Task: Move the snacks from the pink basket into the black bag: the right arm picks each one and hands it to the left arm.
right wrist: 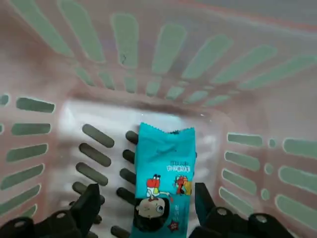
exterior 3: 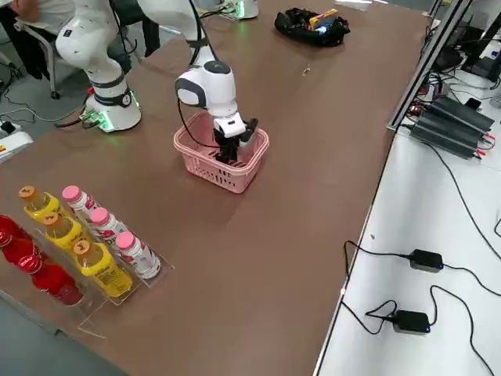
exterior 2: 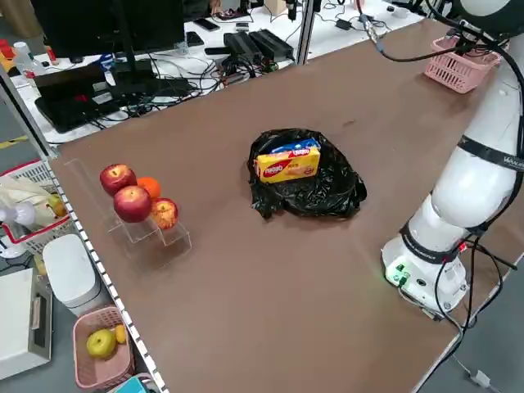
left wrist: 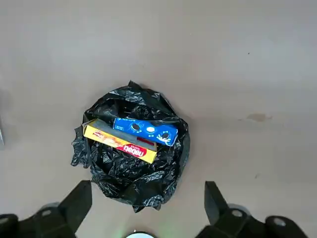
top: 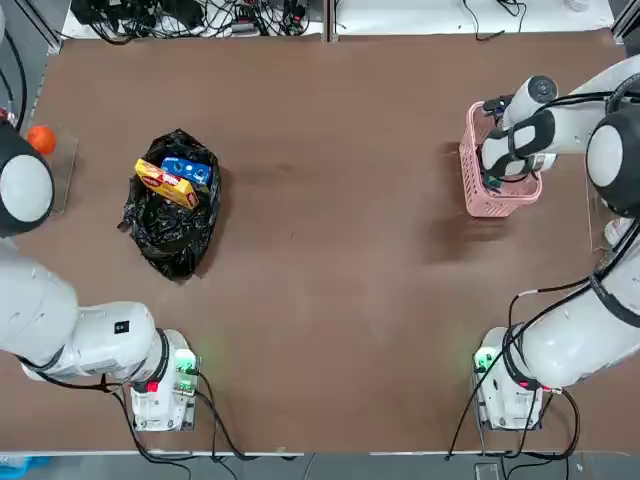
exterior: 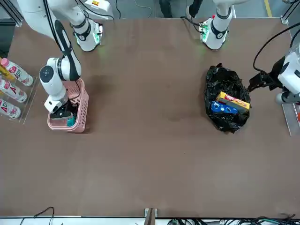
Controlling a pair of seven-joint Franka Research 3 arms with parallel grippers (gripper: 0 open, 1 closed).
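Top view, left to right. The left gripper (left wrist: 143,208) is being held high above the table's left side, near the glossy black thin-plastic bag (top: 172,222), with its fingers (left wrist: 77,206) spread wide and nothing between them. The bag is lying well inside the brown table (top: 330,250), with bare tabletop on all sides. Two flat packets are being carried on the bag's open folds: one blue packet with white-and-dark print (top: 188,170) and one yellow packet with a red logo (top: 166,184). They are lying side by side and touching, their long axes parallel and slanted across the bag. A broad stretch of bare table is separating the bag from the small rectangular pink plastic basket with slotted lattice sides (top: 478,190), which is standing near the table's right edge, with its long axis running from the near edge towards the far edge. The right gripper (right wrist: 143,208) is being held down inside the basket, fingers (right wrist: 89,206) parted and gripping nothing, one on each side of the nearer end of the single teal packet (right wrist: 163,178). That packet is lying flat on the basket floor, its long axis along the basket's length.
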